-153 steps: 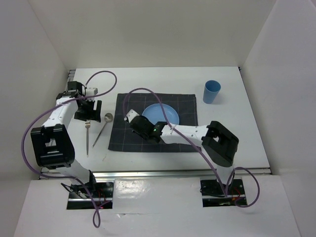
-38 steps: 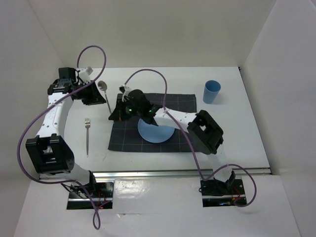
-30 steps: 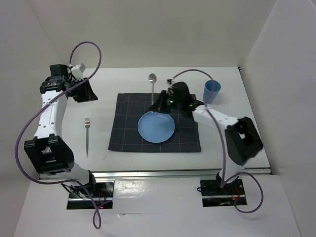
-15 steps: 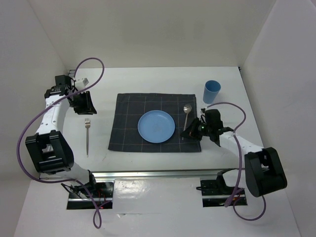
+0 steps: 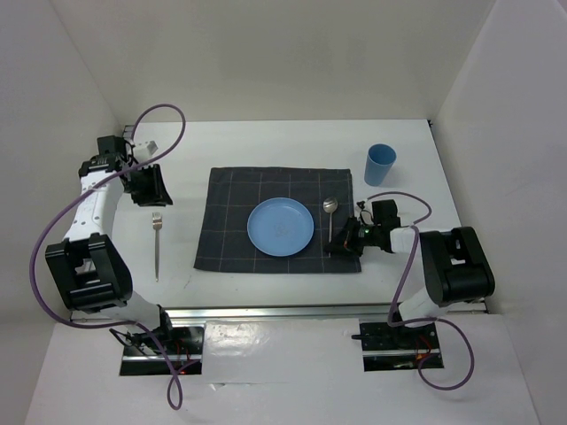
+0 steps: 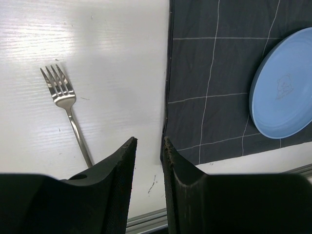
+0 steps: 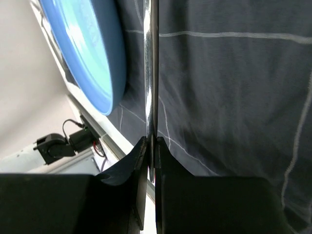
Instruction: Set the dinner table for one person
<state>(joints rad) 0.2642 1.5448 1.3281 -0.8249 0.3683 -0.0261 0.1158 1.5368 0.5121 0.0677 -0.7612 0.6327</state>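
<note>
On the white dinner table lies a dark checked cloth with a blue plate in its middle. A silver spoon sits just right of the plate over the cloth, bowl toward the back. My right gripper is shut on the low end of the spoon handle, its jaws pinching the handle. A fork rests on the table left of the cloth. My left gripper hovers just behind the fork's tines. In the left wrist view it stands narrowly open and empty.
A blue cup stands upright at the back right, beyond the cloth's corner. White walls close in the table on the left, back and right. A metal rail runs along the near edge.
My right gripper carried the spoon from left of the cloth, over the back, to the right of the plate. In the last half second the arm folded and the spoon shifted slightly left.
</note>
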